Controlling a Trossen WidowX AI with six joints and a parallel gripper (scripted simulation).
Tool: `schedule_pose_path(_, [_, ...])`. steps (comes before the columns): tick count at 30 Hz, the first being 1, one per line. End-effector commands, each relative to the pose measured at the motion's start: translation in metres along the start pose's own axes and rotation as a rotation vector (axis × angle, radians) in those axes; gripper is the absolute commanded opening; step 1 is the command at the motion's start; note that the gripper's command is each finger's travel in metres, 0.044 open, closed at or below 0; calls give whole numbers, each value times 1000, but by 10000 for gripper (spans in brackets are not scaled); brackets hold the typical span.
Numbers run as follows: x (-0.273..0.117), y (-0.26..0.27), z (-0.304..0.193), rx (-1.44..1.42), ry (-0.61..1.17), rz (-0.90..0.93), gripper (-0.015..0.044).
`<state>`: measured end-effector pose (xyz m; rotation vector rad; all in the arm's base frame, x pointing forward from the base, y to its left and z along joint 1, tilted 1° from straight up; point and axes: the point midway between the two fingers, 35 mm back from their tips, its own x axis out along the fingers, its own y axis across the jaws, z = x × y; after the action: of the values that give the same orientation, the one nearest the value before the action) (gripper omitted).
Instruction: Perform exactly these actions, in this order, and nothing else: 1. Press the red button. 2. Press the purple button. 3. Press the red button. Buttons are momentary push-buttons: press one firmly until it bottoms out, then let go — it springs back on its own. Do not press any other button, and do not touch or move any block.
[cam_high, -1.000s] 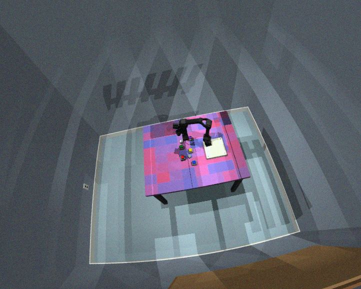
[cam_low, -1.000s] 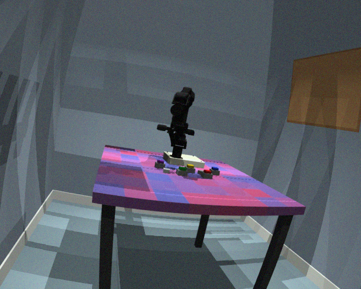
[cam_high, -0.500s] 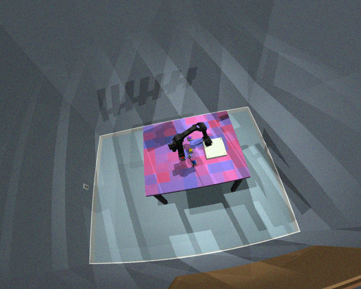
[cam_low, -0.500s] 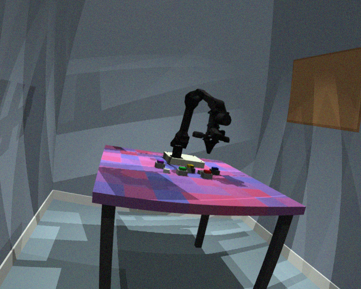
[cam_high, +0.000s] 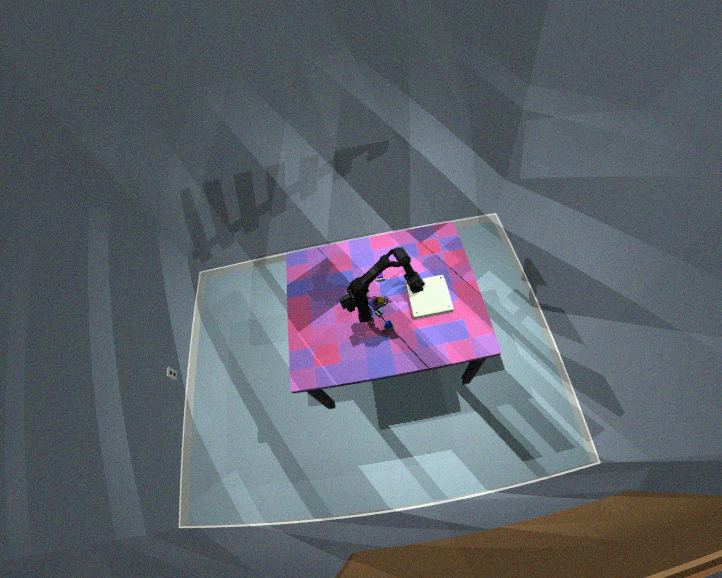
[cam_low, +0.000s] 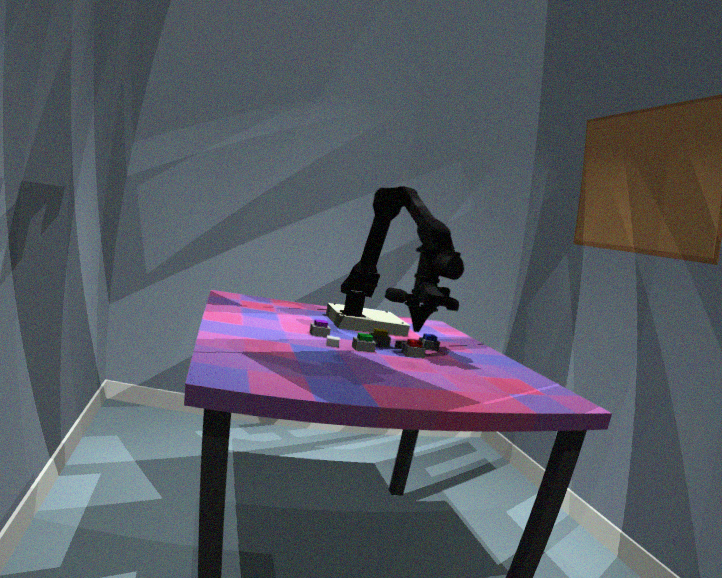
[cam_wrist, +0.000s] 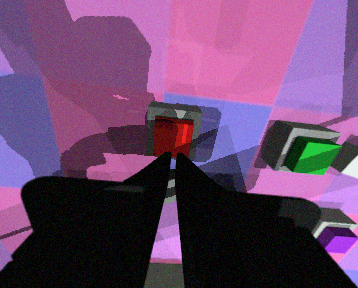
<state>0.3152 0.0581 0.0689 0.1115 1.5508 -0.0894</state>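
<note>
Wrist view: the black parallel-jaw gripper (cam_wrist: 171, 156) is clenched with nothing between its two tapered fingers, which meet in a narrow slit and point at the square red push-button in a grey housing (cam_wrist: 172, 135). The fingertips lie at the button's 6 o'clock edge; contact cannot be judged from this view. At 3 o'clock from the red button sits the square green push-button in a grey housing (cam_wrist: 310, 155), with a corner of a small white block (cam_wrist: 352, 167) just beside it at the frame edge. At 4 o'clock, near the lower right corner, the square purple push-button in a grey housing (cam_wrist: 340, 240) is partly hidden by the gripper body. Exterior view: the black six-joint arm (cam_low: 385, 241) rises from its cream square base plate (cam_low: 373, 318) and folds downward, so that the gripper (cam_low: 417, 325) hangs tip-down above the red button (cam_low: 413, 343) without visibly touching it. The blue push-button (cam_low: 429, 338) stands just beside the red one; the green button (cam_low: 363, 337), a yellow push-button (cam_low: 380, 332), the white block (cam_low: 332, 341) and the purple button (cam_low: 320, 324) lie toward 9 o'clock from it. All rest on the pink-and-violet patchwork table top (cam_low: 337, 385). Top view: the arm (cam_high: 376, 280) arches over the table (cam_high: 337, 361); the buttons are too small to tell apart.
</note>
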Motion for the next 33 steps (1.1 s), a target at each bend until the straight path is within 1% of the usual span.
schedule_pose_path(1, [1, 1, 2, 4, -16, 7, 20])
schedule_pose_path(19, [30, 1, 3, 4, -16, 7, 20])
schedule_pose_path(33, [31, 1, 3, 4, -16, 7, 20])
